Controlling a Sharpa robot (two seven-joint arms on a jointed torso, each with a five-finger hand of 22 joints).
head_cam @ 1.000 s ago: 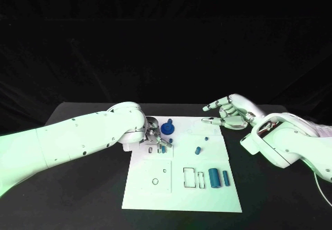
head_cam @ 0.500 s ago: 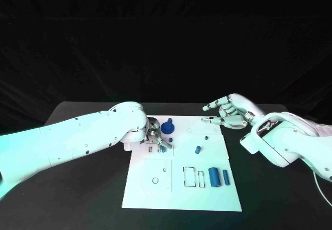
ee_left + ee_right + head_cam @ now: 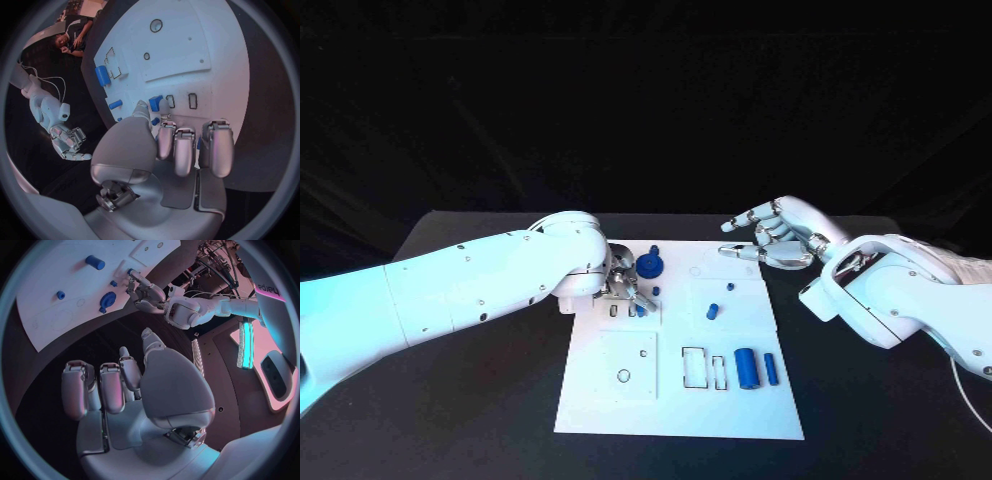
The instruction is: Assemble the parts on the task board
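The white task board [image 3: 678, 410] lies mid-table. My left hand [image 3: 623, 288] is low over its far left part, and thumb and a finger hover over a small blue part [image 3: 155, 103] beside two slot outlines [image 3: 181, 101]. My right hand [image 3: 776, 238] hovers above the board's far right corner, fingers apart, holding nothing. A round blue part [image 3: 651, 266] stands just beyond the left hand. A short blue piece [image 3: 713, 312] and a small peg [image 3: 730, 290] lie mid-board. Two blue cylinders [image 3: 747, 368] lie side by side nearer me.
Rectangular outlines [image 3: 694, 368] and a small round hole [image 3: 622, 377] mark the board's near half. Bare black table [image 3: 473, 400] surrounds the board. In the right wrist view the left hand [image 3: 147, 292] shows past the board's edge [image 3: 62, 325].
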